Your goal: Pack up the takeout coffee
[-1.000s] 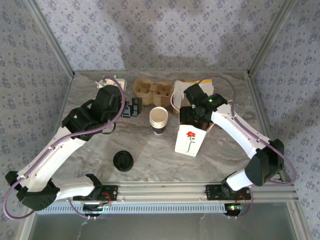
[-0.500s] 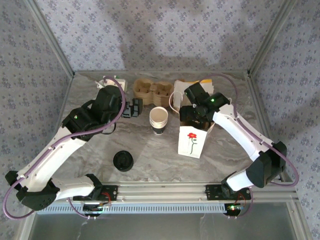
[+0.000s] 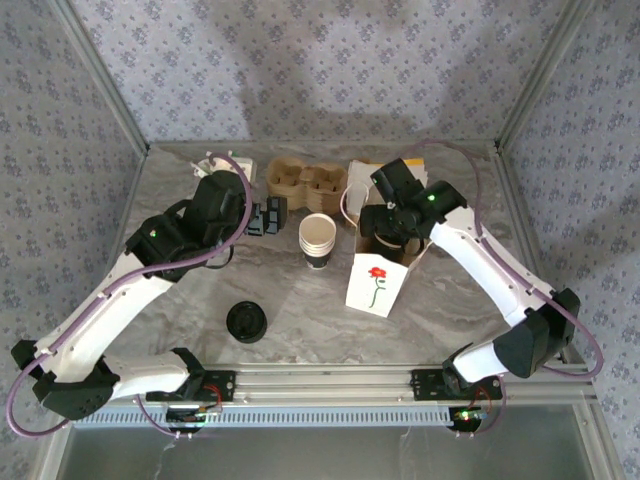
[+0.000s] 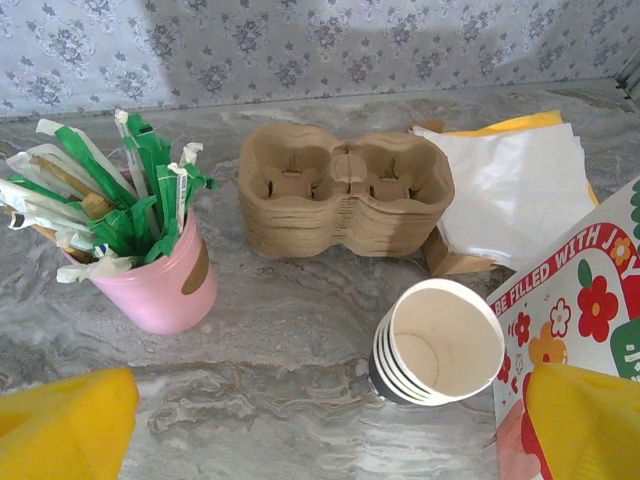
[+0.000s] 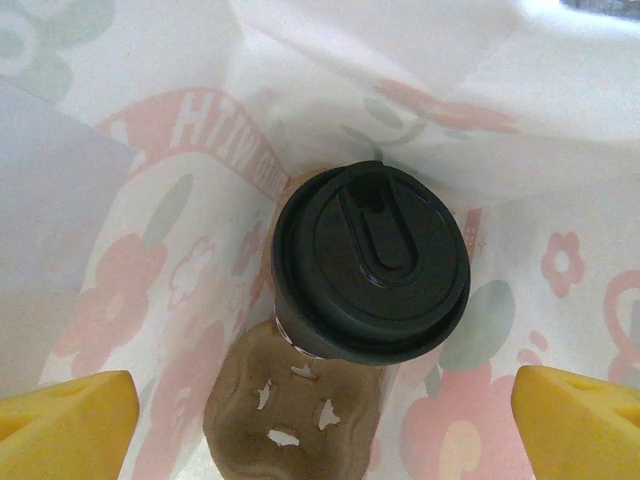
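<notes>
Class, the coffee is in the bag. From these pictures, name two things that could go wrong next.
The right end effector, jaws open, hangs in the mouth of the white flower-printed paper bag; pulling out could snag a wall and topple it. The black-lidded brown paper coffee cup fills one pocket of the brown pulp carrier, the other empty, so it may tip.

1. Top external: high behind the arm bases (image 3: 195, 385), overlooking the table (image 3: 300, 300).
2. Left wrist: raised, facing the back wall (image 4: 300, 50); shares the stacked cups (image 4: 440, 340) with overhead.
3. Right wrist: close, straight down into the bag (image 5: 120, 180).
</notes>
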